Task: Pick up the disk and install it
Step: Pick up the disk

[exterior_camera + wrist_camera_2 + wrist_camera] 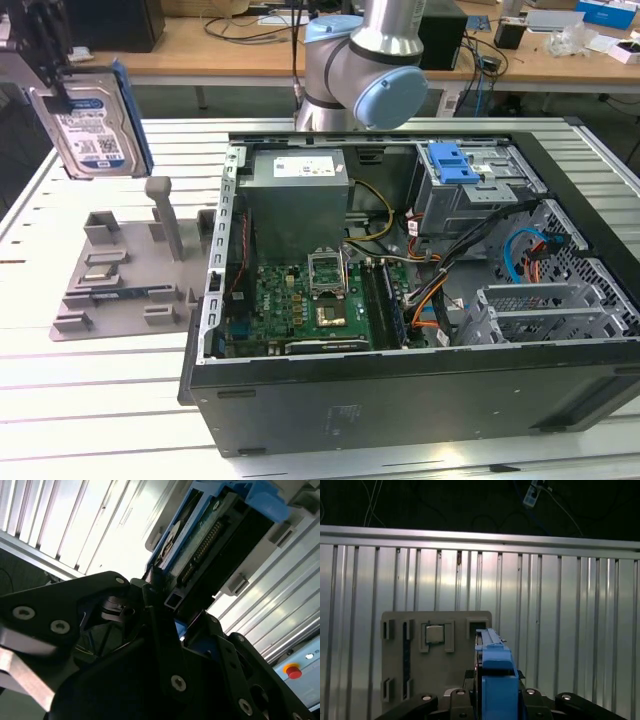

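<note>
The disk (95, 125), a silver hard drive with a white-and-blue label in a bright blue carrier, hangs in the air at the exterior view's upper left, above the grey fixture tray (70, 325). It is upright and slightly tilted. My gripper (58, 92) is shut on its upper edge. In the second wrist view the disk (200, 545) shows edge-on with its connector pins, clamped in my black gripper (160, 597). In the first wrist view the blue carrier (492, 675) rises from the gripper (492, 702), with the tray (460, 625) to its left.
The open computer case (400, 400) lies on the slatted metal table, right of the tray. Inside are a grey power-supply box (298, 200), the motherboard (320, 300) and a drive bay with a blue clip (455, 165). A grey post (165, 215) stands on the tray. The arm's base (360, 70) stands behind the case.
</note>
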`<action>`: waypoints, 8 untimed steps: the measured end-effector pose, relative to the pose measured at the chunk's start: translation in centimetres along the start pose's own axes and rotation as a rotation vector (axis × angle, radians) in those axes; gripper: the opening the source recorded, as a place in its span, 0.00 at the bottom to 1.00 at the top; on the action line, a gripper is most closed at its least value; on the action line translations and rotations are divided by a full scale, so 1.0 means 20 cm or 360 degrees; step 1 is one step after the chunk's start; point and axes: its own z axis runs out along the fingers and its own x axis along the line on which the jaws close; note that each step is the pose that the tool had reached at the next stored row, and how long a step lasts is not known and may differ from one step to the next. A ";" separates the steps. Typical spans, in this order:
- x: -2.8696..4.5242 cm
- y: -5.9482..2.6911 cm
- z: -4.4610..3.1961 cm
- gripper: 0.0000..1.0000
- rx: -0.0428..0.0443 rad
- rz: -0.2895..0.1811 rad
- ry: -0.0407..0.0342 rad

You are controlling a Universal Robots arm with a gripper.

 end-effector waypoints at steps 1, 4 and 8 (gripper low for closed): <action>-0.001 0.001 -0.011 0.37 0.0000 0.0000 0.0000; -0.003 0.002 -0.041 0.37 0.0000 0.0000 0.0000; -0.007 0.004 -0.093 0.37 0.0000 0.0000 0.0000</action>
